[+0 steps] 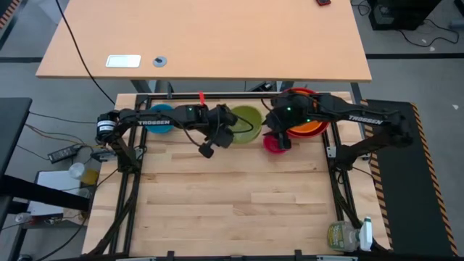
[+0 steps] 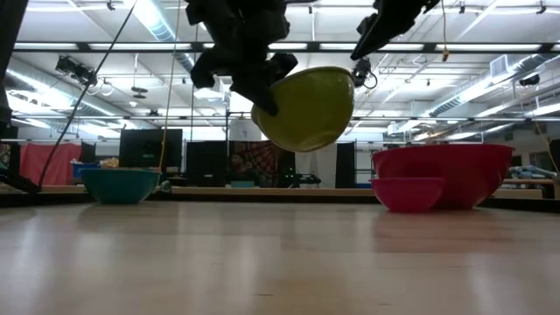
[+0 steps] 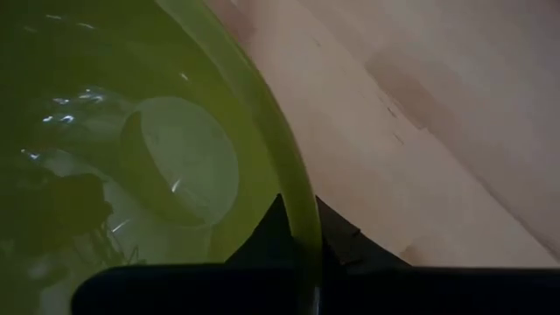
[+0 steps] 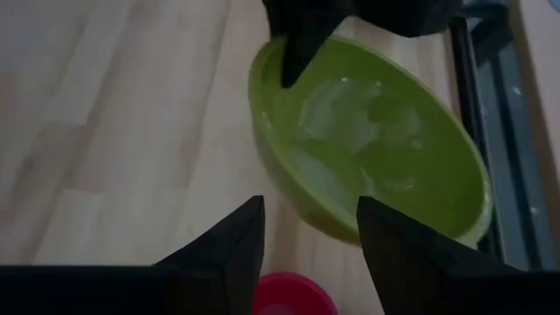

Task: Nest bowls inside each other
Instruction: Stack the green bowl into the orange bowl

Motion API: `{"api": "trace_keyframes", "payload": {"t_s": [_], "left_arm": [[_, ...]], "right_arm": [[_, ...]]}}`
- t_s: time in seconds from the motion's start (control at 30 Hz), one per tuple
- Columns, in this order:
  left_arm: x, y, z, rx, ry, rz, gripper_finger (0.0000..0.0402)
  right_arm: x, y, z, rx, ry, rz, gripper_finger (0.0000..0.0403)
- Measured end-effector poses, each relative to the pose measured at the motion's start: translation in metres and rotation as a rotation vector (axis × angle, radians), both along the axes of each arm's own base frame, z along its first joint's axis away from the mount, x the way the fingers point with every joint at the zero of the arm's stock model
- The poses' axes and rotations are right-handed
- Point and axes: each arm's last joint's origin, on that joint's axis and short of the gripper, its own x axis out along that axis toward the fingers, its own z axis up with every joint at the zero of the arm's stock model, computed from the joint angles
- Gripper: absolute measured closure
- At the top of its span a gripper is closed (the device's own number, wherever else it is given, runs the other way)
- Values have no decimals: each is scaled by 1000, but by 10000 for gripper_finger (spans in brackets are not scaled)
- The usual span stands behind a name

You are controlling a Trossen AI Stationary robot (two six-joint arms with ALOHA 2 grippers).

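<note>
My left gripper [image 1: 221,136] is shut on the rim of the yellow-green bowl [image 1: 248,123], which hangs tilted above the table [image 2: 306,109]. My right gripper [image 4: 311,208] stands open just right of that bowl, above the small pink bowl [image 1: 274,143], touching nothing. The pink bowl [image 2: 407,192] rests on its base in front of the big red bowl [image 2: 446,166]. The orange bowl [image 1: 312,129] sits inside the red bowl. The blue bowl [image 2: 121,185] stands on the table at the far left, under my left arm [image 1: 161,112]. My left gripper holds the yellow-green bowl by its rim [image 3: 302,229], one finger inside the bowl and one outside, on the bowl's near-left side. The fingers slant down from the table's left. The bowl is lifted clear of the table and tilted.
A dark metal frame [image 1: 337,170] runs around the wooden table. A bottle [image 1: 346,235] stands at the near right corner outside the frame. The near half of the tabletop [image 1: 232,210] is bare wood.
</note>
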Motion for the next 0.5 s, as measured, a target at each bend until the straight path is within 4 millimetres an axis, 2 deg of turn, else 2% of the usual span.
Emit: {"api": "trace_keyframes", "payload": {"t_s": [0.2, 0.5], "left_arm": [[1, -2, 1, 54, -2, -80, 395], [2, -17, 0, 133, 11, -189, 395]], "right_arm": [[2, 4, 4, 30, -26, 36, 213], [27, -4, -34, -6, 160, 113, 227]]}}
